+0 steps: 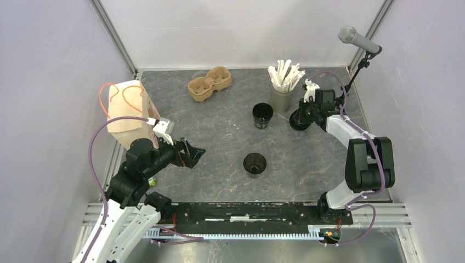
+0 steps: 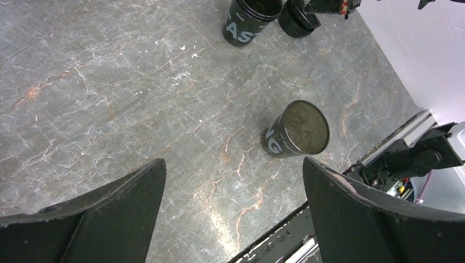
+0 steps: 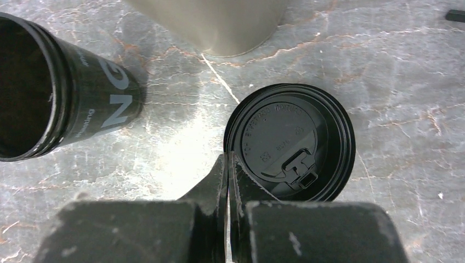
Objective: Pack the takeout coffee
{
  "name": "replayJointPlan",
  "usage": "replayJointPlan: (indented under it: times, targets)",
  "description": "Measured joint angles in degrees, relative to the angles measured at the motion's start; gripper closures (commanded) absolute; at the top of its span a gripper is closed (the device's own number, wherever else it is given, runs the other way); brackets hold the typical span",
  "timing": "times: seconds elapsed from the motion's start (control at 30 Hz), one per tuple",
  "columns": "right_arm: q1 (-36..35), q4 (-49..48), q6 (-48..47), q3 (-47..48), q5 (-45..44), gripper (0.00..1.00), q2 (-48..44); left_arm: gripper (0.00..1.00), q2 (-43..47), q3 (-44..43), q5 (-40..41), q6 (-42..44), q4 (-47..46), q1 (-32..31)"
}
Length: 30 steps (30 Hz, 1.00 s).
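From the top camera we've got the right gripper (image 1: 303, 115) out at the far right of the table, sitting right over a black lid (image 1: 296, 125), just beside the grey cup of white sticks (image 1: 283, 94). An open black cup (image 1: 262, 115) stands a bit left of that, and a second open cup (image 1: 255, 163) is nearer the arms. The left gripper (image 1: 193, 154) hangs well apart from both, next to a paper bag (image 1: 129, 112). There's a pulp carrier (image 1: 209, 83) at the back, a grey marbled tabletop (image 1: 219, 181) and pale walls. In the left wrist view the fingers (image 2: 109, 219) are spread wide with nothing between them, and the nearer cup (image 2: 299, 134) is ahead with brownish insides. In the right wrist view the fingers (image 3: 211, 186) are pressed flat together, their tips at the lid's (image 3: 288, 139) near-left rim. We can't tell if they touch it, or if a cup sits underneath.
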<state>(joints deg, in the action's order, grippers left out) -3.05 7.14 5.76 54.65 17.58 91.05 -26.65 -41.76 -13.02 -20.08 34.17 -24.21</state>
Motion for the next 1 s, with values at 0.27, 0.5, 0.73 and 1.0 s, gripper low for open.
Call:
replayJointPlan:
  times: [0.27, 0.5, 0.73, 1.0]
  targets:
    - [-0.98, 1.09, -1.62, -0.20, -5.14, 0.69, -0.46, 0.00, 0.00, 0.00, -0.22, -0.02, 0.00, 0.00]
    - [-1.25, 2.03, -1.77, -0.20, -13.92, 0.72, -4.35, 0.00, 0.00, 0.00, -0.24, 0.00, 0.00, 0.00]
    - [-0.61, 4.90, -2.36, 3.26, -26.23, 0.74, -2.40, 0.00, 0.02, 0.00, -0.26, 0.00, 0.00, 0.00]
    - [0.74, 7.67, -2.58, 5.99, -27.36, 0.75, 2.80, 0.00, 0.02, 0.04, -0.61, 0.00, 0.00, 0.00]
